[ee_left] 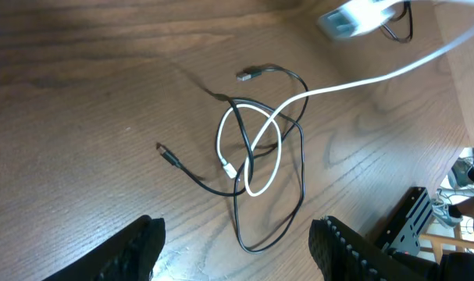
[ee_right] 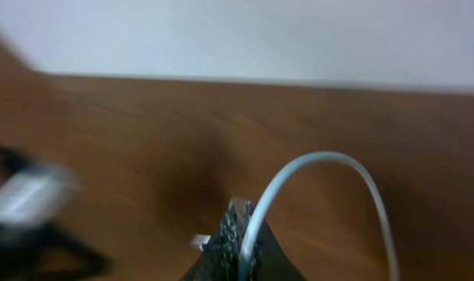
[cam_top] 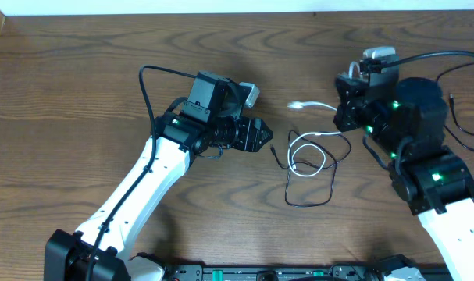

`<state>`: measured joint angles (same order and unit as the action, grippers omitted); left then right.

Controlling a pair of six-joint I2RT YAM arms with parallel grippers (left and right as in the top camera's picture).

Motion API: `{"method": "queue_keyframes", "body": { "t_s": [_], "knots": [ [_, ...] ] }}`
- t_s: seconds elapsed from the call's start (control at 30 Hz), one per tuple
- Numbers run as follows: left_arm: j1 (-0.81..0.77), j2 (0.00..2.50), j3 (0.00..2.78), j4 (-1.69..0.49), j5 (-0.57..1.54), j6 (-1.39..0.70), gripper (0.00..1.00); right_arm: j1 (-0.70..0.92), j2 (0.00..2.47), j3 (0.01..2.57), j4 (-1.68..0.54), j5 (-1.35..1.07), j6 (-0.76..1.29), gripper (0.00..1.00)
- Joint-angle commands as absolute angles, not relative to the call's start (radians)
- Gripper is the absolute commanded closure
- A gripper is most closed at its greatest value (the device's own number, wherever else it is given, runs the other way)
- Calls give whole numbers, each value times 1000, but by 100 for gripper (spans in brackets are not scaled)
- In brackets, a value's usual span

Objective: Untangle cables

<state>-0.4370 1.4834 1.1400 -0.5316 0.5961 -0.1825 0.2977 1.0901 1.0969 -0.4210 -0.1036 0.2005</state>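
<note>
Your left gripper [cam_top: 261,137] is hanging open and empty above the bench [cam_top: 65,78]. Your right gripper [ee_right: 237,234] is clamping the white cable [ee_left: 279,152], whose loop is lying tangled with the black cable [ee_left: 302,172] mid-bench, between both arms.

The brown wooden table [cam_top: 65,94] shows plain grain under a low satin sheen. The thin white cable [ee_left: 279,152] has a smooth, faintly glossy plastic sheath; the thin black cable [ee_left: 301,179] looks matt, with a small metallic plug [ee_left: 245,76] at one end. The left pincer [ee_left: 237,246] has matt black, grainy fingers [ee_left: 139,250], and the left arm [cam_top: 135,195] wears glossy white plastic shells.
</note>
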Motion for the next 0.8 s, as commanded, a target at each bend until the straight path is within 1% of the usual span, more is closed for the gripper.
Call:
{"method": "queue_keyframes", "body": {
  "t_s": [0.0, 0.07, 0.17, 0.33, 0.77],
  "knots": [
    [-439, 1491, 1130, -537, 593, -177, 35, 277, 1138, 1106, -548, 303, 193, 99],
    [-439, 1491, 1130, -537, 594, -177, 36, 250, 1169, 1106, -606, 353, 193, 99],
    [-439, 1491, 1130, -536, 594, -177, 35, 228, 1201, 1106, -643, 288, 194, 99],
    [-449, 1497, 1130, -521, 593, -181, 35, 228, 1230, 1106, -645, 175, 195, 99],
    [-538, 1629, 1129, -346, 582, -285, 35, 228, 1233, 1106, -659, 173, 212, 99]
  ]
}}
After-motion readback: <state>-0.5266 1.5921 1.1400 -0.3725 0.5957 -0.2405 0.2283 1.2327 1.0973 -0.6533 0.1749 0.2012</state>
